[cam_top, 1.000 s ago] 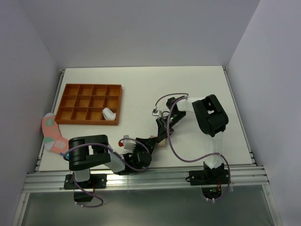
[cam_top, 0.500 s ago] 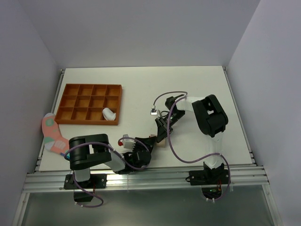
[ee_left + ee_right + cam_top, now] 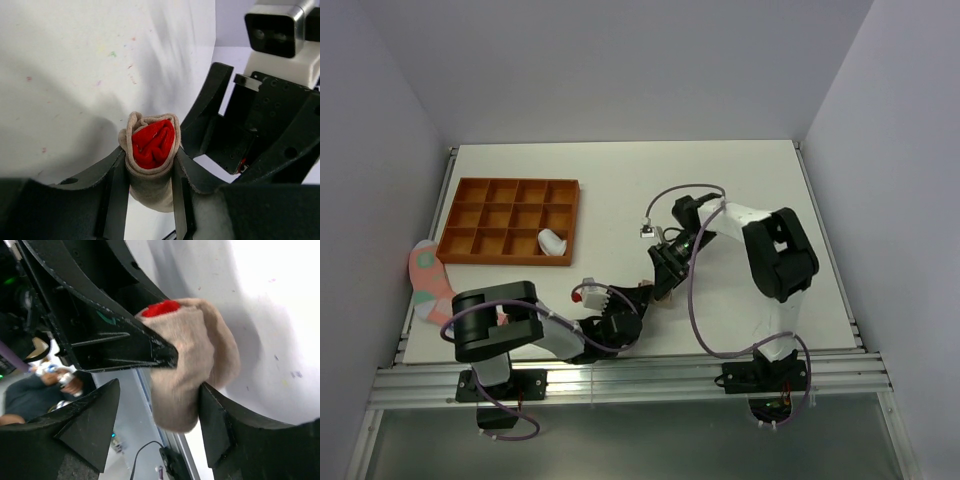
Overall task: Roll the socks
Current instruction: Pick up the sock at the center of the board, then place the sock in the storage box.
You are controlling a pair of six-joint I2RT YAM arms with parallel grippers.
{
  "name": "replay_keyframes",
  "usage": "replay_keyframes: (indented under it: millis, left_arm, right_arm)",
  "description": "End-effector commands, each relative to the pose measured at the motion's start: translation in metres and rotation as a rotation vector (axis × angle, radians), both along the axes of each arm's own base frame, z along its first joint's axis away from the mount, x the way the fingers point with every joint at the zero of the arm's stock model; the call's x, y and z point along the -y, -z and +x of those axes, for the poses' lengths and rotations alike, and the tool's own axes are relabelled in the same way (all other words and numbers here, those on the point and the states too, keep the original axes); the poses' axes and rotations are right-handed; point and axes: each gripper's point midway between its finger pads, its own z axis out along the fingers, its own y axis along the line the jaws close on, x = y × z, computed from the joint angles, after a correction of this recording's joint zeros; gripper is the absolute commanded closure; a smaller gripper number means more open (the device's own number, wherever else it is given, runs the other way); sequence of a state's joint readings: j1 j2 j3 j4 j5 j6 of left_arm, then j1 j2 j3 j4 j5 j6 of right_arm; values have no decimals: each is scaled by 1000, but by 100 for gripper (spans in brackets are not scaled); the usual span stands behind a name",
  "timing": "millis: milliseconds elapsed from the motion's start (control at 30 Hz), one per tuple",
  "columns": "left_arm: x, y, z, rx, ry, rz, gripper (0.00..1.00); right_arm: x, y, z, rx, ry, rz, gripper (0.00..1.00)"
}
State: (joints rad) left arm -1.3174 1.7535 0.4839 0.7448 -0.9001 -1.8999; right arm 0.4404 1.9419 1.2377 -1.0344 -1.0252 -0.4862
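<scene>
Left claw (image 3: 150,165): clenched on the beige roll (image 3: 150,195), one finger pressed to each flank

Right claw (image 3: 159,386): released, its jaws stand wide astride the same roll; I see one finger touching the fabric and the other standing off it

Roll make-up: a red sock (image 3: 152,142) is tucked in the middle, showing at the open end that faces back toward my left wrist

Long axis: it runs along the left claw's fingers, so the roll lies lengthwise in the grip, not across it

Roll, relative to the tray (image 3: 505,258): right of the tray's near right corner and a little closer to the arm bases; I cannot tell whether it rests on the surface (image 3: 740,180) or hangs just above it

Nearer arm: both claws meet at the roll, but the left arm is on the tray's side, so I judge the carry falls to it, with the right claw backing clear first

Tray contents: twelve cells; a white roll (image 3: 552,241) sits in the near row, right-hand cell; I see nothing in the others

Spotted sock (image 3: 428,280): lies flat just left of the tray's near left corner, unrolled, well apart from both claws
</scene>
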Motion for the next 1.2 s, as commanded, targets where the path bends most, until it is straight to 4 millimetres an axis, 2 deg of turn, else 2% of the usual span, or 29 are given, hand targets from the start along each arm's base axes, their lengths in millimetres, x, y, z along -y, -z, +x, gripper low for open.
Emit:
replay_keyframes:
  millis: [0, 200, 300, 367, 467, 500, 567, 667, 700, 733, 767, 800, 833, 867, 900, 933, 967, 1000, 1033, 1067, 1100, 1133, 1167]
  left_arm:
    - [-4, -15, 7, 27, -4, 55, 100]
    - [-14, -36, 8, 65, 9, 91, 100]
    - [-20, -58, 8, 93, 16, 105, 100]
    - [-26, -67, 7, 90, 7, 111, 100]
    - [-48, -90, 7, 120, 27, 170, 100]
    - [-56, -112, 14, 139, 60, 138, 100]
    - [-78, -125, 28, 180, 69, 235, 100]
    - [-117, -157, 50, 215, 89, 350, 100]
    - [-144, -171, 64, 232, 32, 372, 100]
    - [-151, -173, 64, 231, 83, 437, 100]
    - [-178, -177, 79, 214, 20, 466, 100]
    - [-188, -185, 84, 233, 19, 478, 100]
    - [-187, -189, 83, 253, 102, 504, 100]
    - [-198, -192, 90, 251, 94, 518, 100]
    - [-219, -189, 105, 227, 65, 542, 100]
    - [-217, -197, 107, 259, 133, 557, 99]
    - [-221, -196, 113, 257, 161, 562, 100]
    - [-236, -185, 127, 214, 163, 575, 100]
    - [-239, -194, 135, 249, 200, 608, 100]
    - [-235, -189, 135, 235, 283, 598, 100]
    - [-250, -171, 150, 158, 281, 621, 100]
    - [-253, -181, 158, 182, 300, 658, 100]
    - [-253, -178, 161, 178, 332, 644, 100]
  right_arm:
    - [8, -30, 15, 133, 61, -22, 30]
    - [35, -22, 43, 346, 173, -186, 28]
    - [49, -21, 54, 425, 213, -242, 28]
    - [56, -29, 60, 470, 230, -244, 27]
    - [70, -47, 73, 511, 256, -236, 27]
    - [78, -54, 80, 520, 283, -225, 27]
    - [88, -69, 91, 564, 303, -213, 27]
    - [107, -85, 107, 647, 351, -215, 26]
    - [112, -88, 109, 666, 359, -222, 26]
    - [119, -89, 112, 692, 368, -247, 26]
    - [120, -96, 117, 739, 381, -243, 26]
    - [124, -96, 117, 757, 389, -254, 26]
    - [128, -104, 119, 806, 401, -268, 25]
    - [130, -109, 124, 849, 415, -272, 25]
    - [133, -112, 127, 874, 428, -280, 25]
    - [136, -118, 126, 906, 441, -286, 24]
    - [136, -122, 128, 929, 446, -280, 23]
    - [136, -123, 127, 936, 448, -276, 23]
    - [136, -126, 127, 944, 451, -275, 23]
    - [136, -127, 125, 940, 449, -269, 23]
    - [135, -127, 123, 935, 441, -264, 23]
    - [135, -124, 122, 928, 438, -266, 23]
    - [136, -123, 122, 928, 437, -268, 23]
